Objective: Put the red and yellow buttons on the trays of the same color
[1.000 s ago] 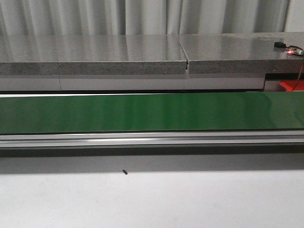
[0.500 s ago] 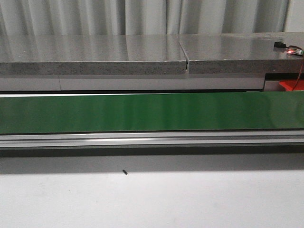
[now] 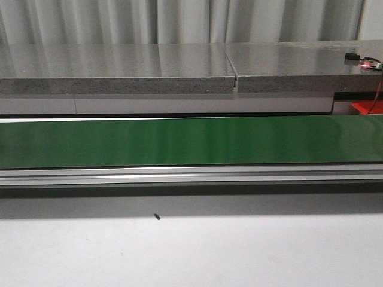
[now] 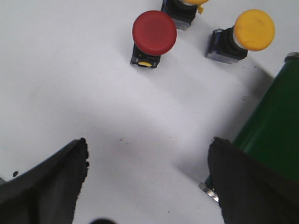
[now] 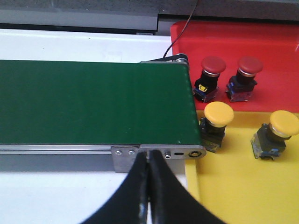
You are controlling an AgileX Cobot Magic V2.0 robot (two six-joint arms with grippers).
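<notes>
Buttons first, and in the front view there are none to be seen: just the green conveyor belt (image 3: 191, 142) running across the frame, its aluminium rail (image 3: 191, 175) below, the white table (image 3: 191, 254) nearer the camera with a small dark speck (image 3: 157, 217) on it, and a grey stone-look counter (image 3: 119, 69) behind. A sliver of the red tray (image 3: 366, 107) peeks in at far right. Neither arm shows here.

Over to the left wrist. A red button (image 4: 154, 31), a round mushroom cap on a black base, stands on the white table, with a yellow button (image 4: 253, 30) of the same build just beside it and another yellow-capped one (image 4: 184, 5) cut off at the frame edge. The left gripper (image 4: 149, 179) is spread wide, its dark fingers (image 4: 51, 182) well apart and empty; all the buttons sit clear of the jaws, out beyond the fingertips. The belt's edge shows by one finger.

Now the right wrist. Two red buttons (image 5: 209, 73) (image 5: 245, 74) sit on the red tray (image 5: 271, 39), two yellow buttons (image 5: 216, 122) (image 5: 274, 131) on the yellow tray (image 5: 233, 186), just past the belt's end. The right gripper (image 5: 149, 170) has its fingers pressed together, holding nothing, poised over the rail's end bracket (image 5: 159, 153), near the closest yellow button but not touching it.
</notes>
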